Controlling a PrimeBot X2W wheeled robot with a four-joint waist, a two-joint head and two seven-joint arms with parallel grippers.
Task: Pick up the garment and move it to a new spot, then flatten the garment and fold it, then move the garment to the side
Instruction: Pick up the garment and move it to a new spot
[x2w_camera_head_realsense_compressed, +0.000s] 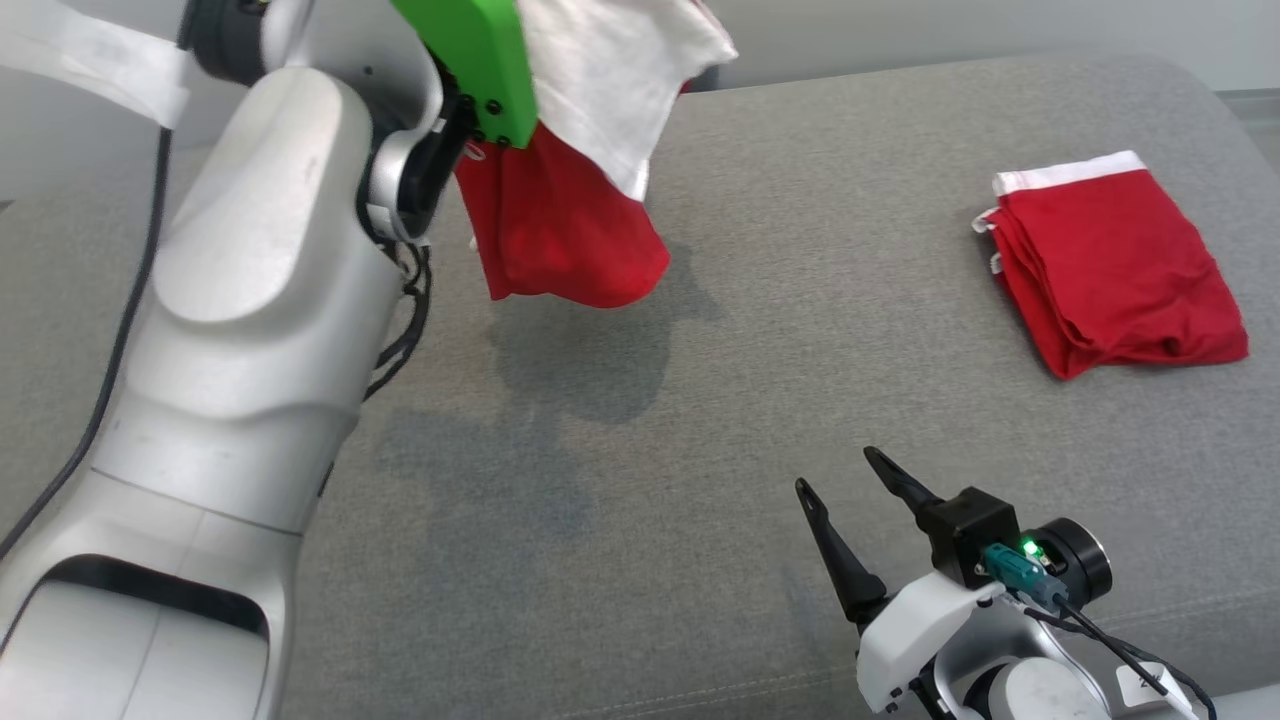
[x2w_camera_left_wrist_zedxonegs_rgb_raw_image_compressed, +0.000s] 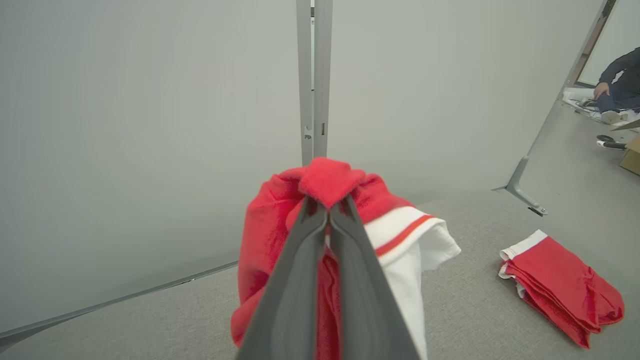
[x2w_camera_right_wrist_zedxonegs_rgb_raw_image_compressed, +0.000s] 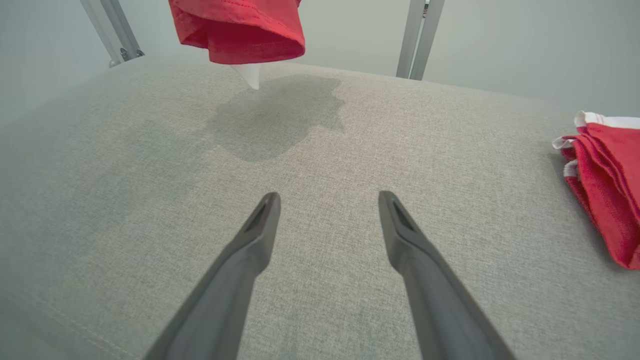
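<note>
A red and white garment (x2w_camera_head_realsense_compressed: 570, 200) hangs bunched in the air over the back left of the grey cushioned surface (x2w_camera_head_realsense_compressed: 700, 420), casting a shadow below it. My left gripper (x2w_camera_left_wrist_zedxonegs_rgb_raw_image_compressed: 327, 207) is shut on a red fold of the garment (x2w_camera_left_wrist_zedxonegs_rgb_raw_image_compressed: 330, 180), with cloth draping on both sides of the fingers. In the right wrist view the garment's lower hem (x2w_camera_right_wrist_zedxonegs_rgb_raw_image_compressed: 240, 30) dangles at the top. My right gripper (x2w_camera_head_realsense_compressed: 840, 475) stands open low over the front right of the surface, nothing between its fingers (x2w_camera_right_wrist_zedxonegs_rgb_raw_image_compressed: 260, 225).
A second red garment with a white band (x2w_camera_head_realsense_compressed: 1110, 270) lies folded at the right of the surface. Metal frame posts (x2w_camera_left_wrist_zedxonegs_rgb_raw_image_compressed: 313, 75) and a pale wall stand behind. A person (x2w_camera_left_wrist_zedxonegs_rgb_raw_image_compressed: 620, 80) sits on the floor far off at the right.
</note>
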